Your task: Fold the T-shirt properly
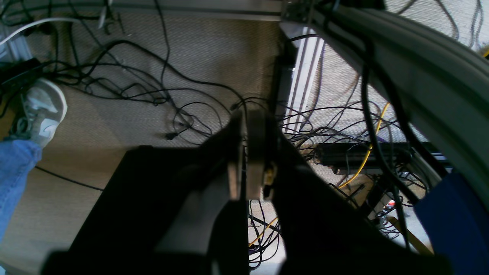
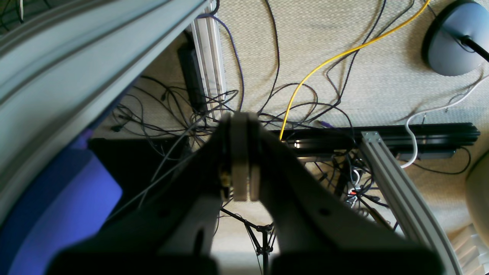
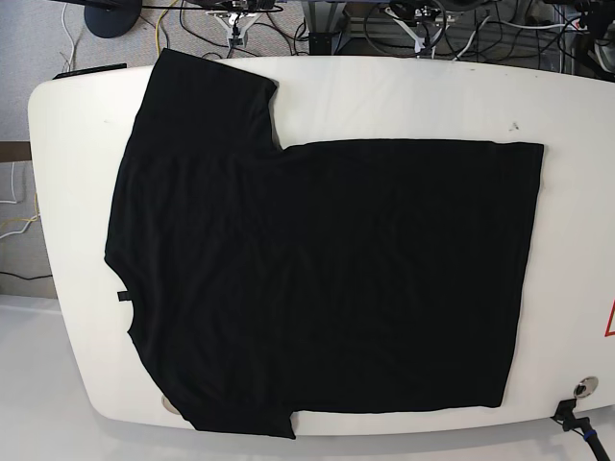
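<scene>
Black cloth covered most of the white table [image 3: 58,115]: the T-shirt [image 3: 317,279] lay spread flat, plain side up, collar toward the base view's left edge, hem toward its right, one sleeve at the top and the other at the bottom. No fold had been started, as far as I could judge.

Neither claw was anywhere near it. My left claw [image 1: 246,160] had its pads pressed together on nothing, and past its tips I saw only carpet [image 1: 114,130], tangled cables [image 1: 160,91], a person's shoe [image 1: 44,110] off to one side, and a straight metal frame beam on the other. My right claw [image 2: 241,168] was likewise pressed together and empty, with a yellow cable [image 2: 324,65] and the frame rail [image 2: 397,191] beyond its tips and a metal frame beam beside it. Both arms seemed parked off the table edge.

To do the first step well, I reckoned each claw needed to spread before coming over the cloth, then pinch one layer pair at a sleeve-side corner and the matching hem corner, lifting both together so the fold line stayed straight and the shirt did not drag across the smooth top.
</scene>
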### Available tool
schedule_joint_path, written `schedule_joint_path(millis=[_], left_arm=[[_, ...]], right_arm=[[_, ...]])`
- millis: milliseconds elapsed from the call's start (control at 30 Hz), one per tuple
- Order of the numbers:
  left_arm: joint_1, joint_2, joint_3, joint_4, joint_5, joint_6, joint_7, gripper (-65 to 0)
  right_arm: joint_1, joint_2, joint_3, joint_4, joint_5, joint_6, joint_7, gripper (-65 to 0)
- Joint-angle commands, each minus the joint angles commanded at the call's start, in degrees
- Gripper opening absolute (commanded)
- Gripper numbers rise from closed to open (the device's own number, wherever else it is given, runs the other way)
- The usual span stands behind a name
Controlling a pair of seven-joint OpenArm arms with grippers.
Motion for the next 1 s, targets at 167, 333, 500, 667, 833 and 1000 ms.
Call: schedule_joint_path(millis=[167,333,500,667,833,1000], left_arm=[[0.1,-0.2,0.0,0.0,-0.1,0.1,-0.1,-65.0],[0.6,-0.4,-0.1,0.4,0.1,0.0,-0.7,-65.0],[0.4,-0.4,0.0,0.5,0.1,0.1,0.7,-64.3],[0.4,-0.4,0.0,0.4,0.3,0.1,0.9,-64.2],[0.5,-0.5,0.0,0.2,0.2,0.1,1.2,-64.2],[0.7,-0.6,0.1,0.0,0.2,0.1,1.2,-64.3]], right_arm=[[0.0,0.1,-0.2,0.0,-0.1,-0.03,0.3,-65.0],[-0.3,0.0,-0.3,0.2,-0.1,0.05,0.5,-65.0],[-0.3,0.1,-0.1,0.1,0.2,0.91,0.4,-64.9],[-0.2,0.0,-0.1,0.2,0.0,0.87,0.1,-65.0],[-0.2,-0.1,-0.1,0.0,-0.1,0.76,0.3,-65.0],[-0.2,0.0,-0.1,0.1,0.2,0.76,0.1,-65.0]])
